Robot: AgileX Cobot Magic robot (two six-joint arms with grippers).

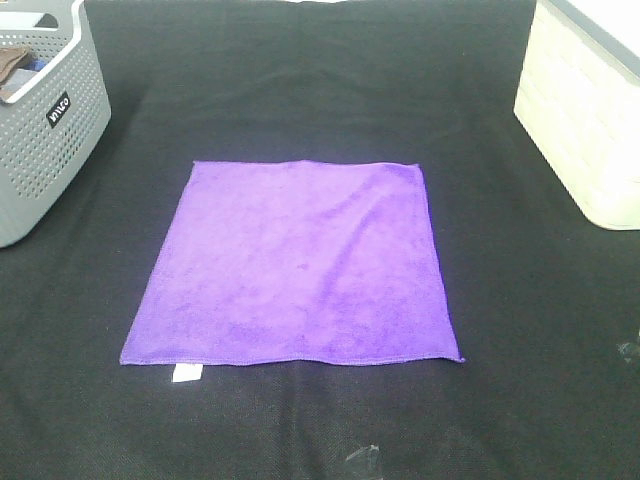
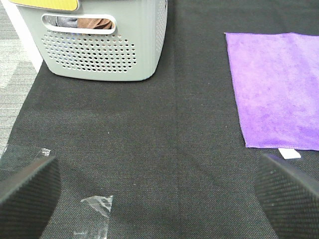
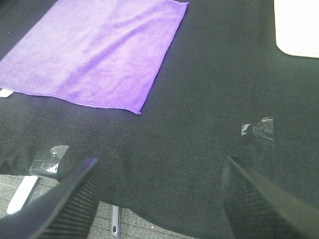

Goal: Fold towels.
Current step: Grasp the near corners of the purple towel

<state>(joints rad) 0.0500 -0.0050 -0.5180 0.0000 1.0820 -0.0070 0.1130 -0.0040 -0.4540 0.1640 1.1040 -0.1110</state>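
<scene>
Black woven matting covered the table [image 1: 300, 100] right up to its near edge, and everything sat on it. At the far right stood a cream box [image 1: 590, 120], its inside hidden from every view. At the far left stood a grey perforated basket [image 1: 50, 150] with a small black label [image 1: 58, 109]. A brownish cloth [image 2: 94, 22] showed through its handle slot, with something grey beside it and a scrap of blue near the rim that could not be made out.

Neither arm appeared in the high view. From its own camera, the left pincer [image 2: 157, 169] hung over bare matting at the near left. It faced the basket, with the towel's near-left corner off to one side. Its jaws were spread as wide as they went, with nothing between them. The right pincer [image 3: 160, 167] hung by the table's front edge, near the towel's near-right corner; its jaws also stood apart and empty.

Between the two containers, well apart from both, the purple towel [image 1: 295, 265] lay flat and unfolded in the middle of the table. It was a single layer, with soft ripples across its right half. Being square, it had no long axis — its hems ran roughly parallel to the table's edges. A white tag [image 1: 187, 373] stuck out from the near hem by the left corner, pointing toward the front edge.

Scraps of clear tape [image 1: 365, 462] were stuck to the matting near the front — one more lay at the right [image 1: 630, 348].
</scene>
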